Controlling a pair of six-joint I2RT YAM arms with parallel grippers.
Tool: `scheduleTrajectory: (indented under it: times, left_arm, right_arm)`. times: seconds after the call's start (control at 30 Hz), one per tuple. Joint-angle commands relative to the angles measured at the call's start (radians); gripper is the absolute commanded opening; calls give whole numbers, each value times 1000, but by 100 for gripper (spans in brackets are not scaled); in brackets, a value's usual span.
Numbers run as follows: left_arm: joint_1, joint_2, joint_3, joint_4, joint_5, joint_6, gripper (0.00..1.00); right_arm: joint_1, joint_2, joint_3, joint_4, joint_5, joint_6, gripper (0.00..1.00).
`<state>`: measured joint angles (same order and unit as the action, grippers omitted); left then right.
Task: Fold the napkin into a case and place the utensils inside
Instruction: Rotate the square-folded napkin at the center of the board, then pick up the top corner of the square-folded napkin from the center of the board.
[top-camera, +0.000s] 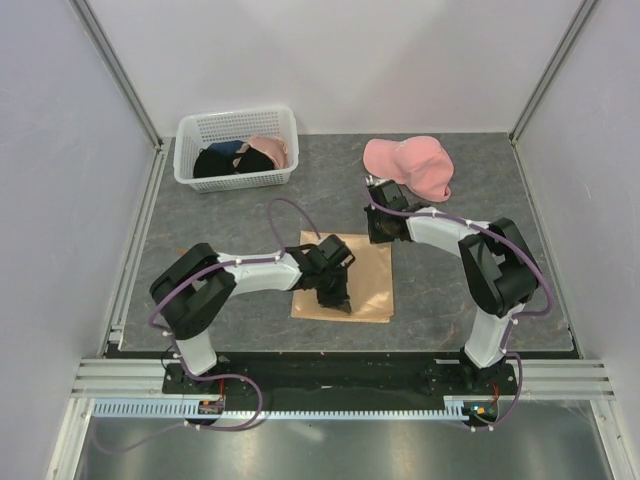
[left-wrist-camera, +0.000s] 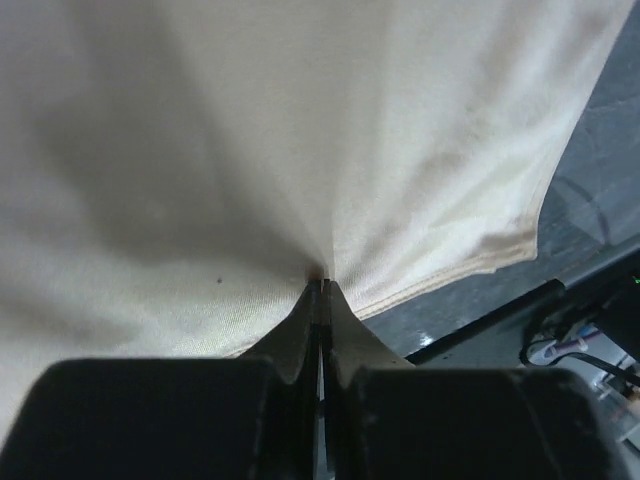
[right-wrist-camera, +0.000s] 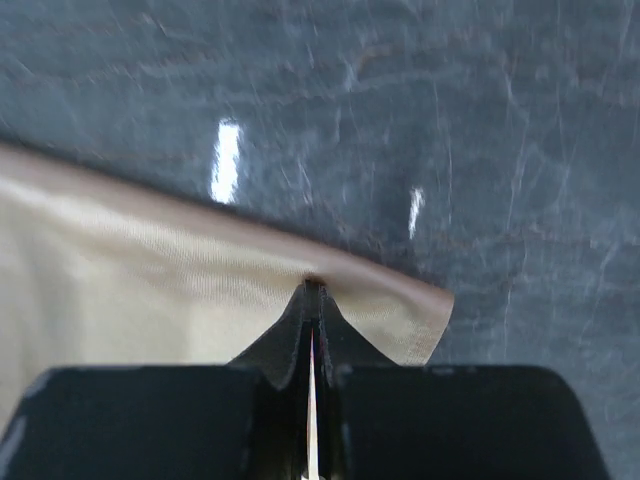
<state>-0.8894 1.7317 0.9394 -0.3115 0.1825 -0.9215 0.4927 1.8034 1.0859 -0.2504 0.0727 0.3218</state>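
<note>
White enclosure walls, grey slate worktop. Top view: white basket at back left with dark and pink clothes in it, pink cap at back right, both well apart from the napkin. The napkin lies flat in the centre, toward the near edge, between the two arms. Left arm reaches across from the left, and the left gripper is down on the napkin's left half close to its near edge. Right arm bends back toward centre, and the right gripper sits at the napkin's far right corner, just in front of the cap. Finger gap can't be read from this view for either one.

Left wrist view: the napkin fills nearly the whole frame. The left gripper is pressed together with cloth pinched at the tips, and creases fan out from the pinch point. The stitched hem runs along the lower right, and a strip of worktop shows past it on the right.

Right wrist view: the right gripper is closed tight on the napkin right at its hem, close to the corner, which lies just to the right of the tips. The cloth spreads left and below the hem line. Bare glossy worktop fills the upper part of the frame and the right side.
</note>
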Motion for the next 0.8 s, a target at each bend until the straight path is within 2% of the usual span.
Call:
scheduleTrajectory:
  times: [0.0,0.07,0.17,0.2,0.23,0.37,0.4,0.5,0.63,0.77]
  left_arm:
    - [-77,72,84,43,69,-73,3]
    - [-80,60,96,43,80,-62,3]
    - [-80,-12,99,-9,37,-25,4]
    - [-79,-33,101,-58,-13,-8,6]
    - [-75,-84,95,-81,-32,30,8]
    - [-43,-196,53,-207,-131,105,24]
    - [-39,-217,42,-266,-159,116,32]
    - [-14,-300,-8,-320,-229,144,42]
    - [59,-348,-118,-327,-187,156,47]
    - [81,-360,-175,-304,-141,159,53]
  right_arm:
    - [-6,27,141,-82,-14,-56,0]
    - [-6,1,151,-111,-19,-26,0]
    - [-6,-85,118,-223,-14,39,9]
    - [-6,-140,77,-242,-20,61,23]
    - [-6,-169,54,-260,-31,100,31]
    - [-8,-372,-99,-296,-128,169,49]
    - [-6,-403,-157,-296,-154,178,53]
    - [-6,-505,-269,-300,-232,223,55]
    - [-6,-576,-375,-305,-252,272,53]
    - [-6,-618,-440,-303,-237,289,52]
